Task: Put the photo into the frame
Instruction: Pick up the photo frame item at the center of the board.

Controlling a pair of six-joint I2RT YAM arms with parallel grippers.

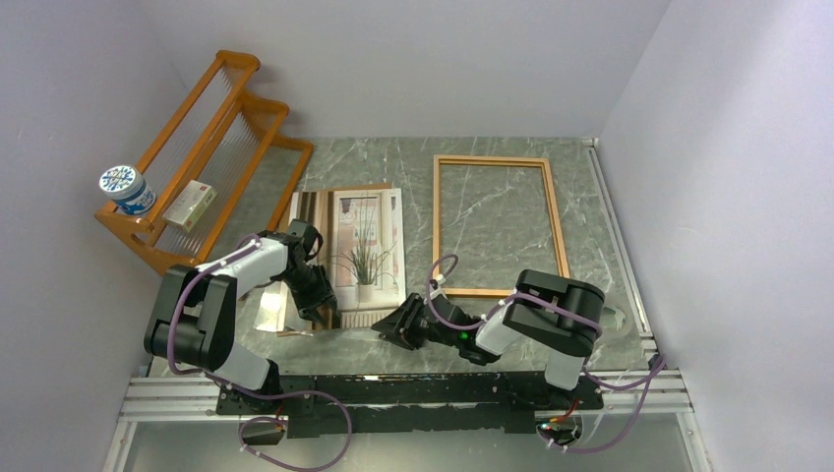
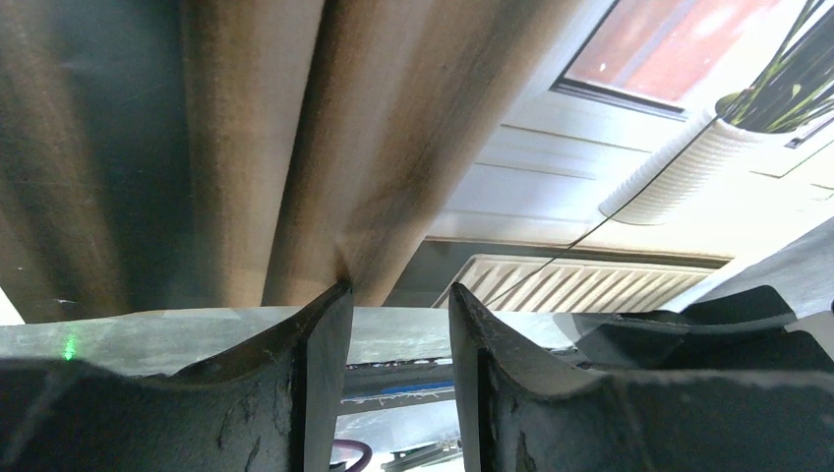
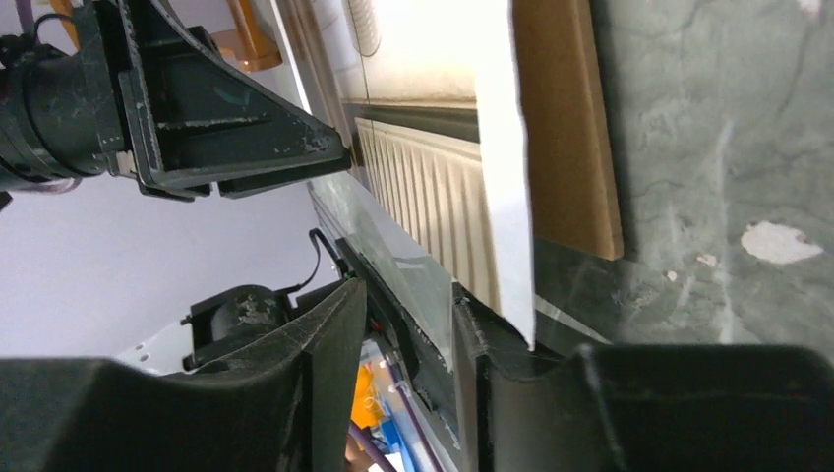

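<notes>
The photo [image 1: 359, 246] of a spiky potted plant lies left of centre on a brown backing board [image 3: 565, 128]. The empty orange-brown frame [image 1: 436, 221] lies flat to its right. A clear pane [image 3: 393, 246] lies slanted at the photo's near edge. My left gripper [image 1: 320, 300] is at the photo's near left corner, fingers apart over the print's edge [image 2: 610, 128] and the pane [image 2: 393, 334]. My right gripper [image 1: 393, 324] is at the photo's near right corner. Its jaws are apart with the pane's edge passing between them, and the photo's corner [image 3: 516, 295] rests on one finger.
An orange wooden rack [image 1: 211, 147] leans at the back left, holding a round tin [image 1: 126, 189] and a small box [image 1: 190, 206]. Walls close in on the left, back and right. An aluminium rail [image 1: 393, 388] runs along the table's near edge.
</notes>
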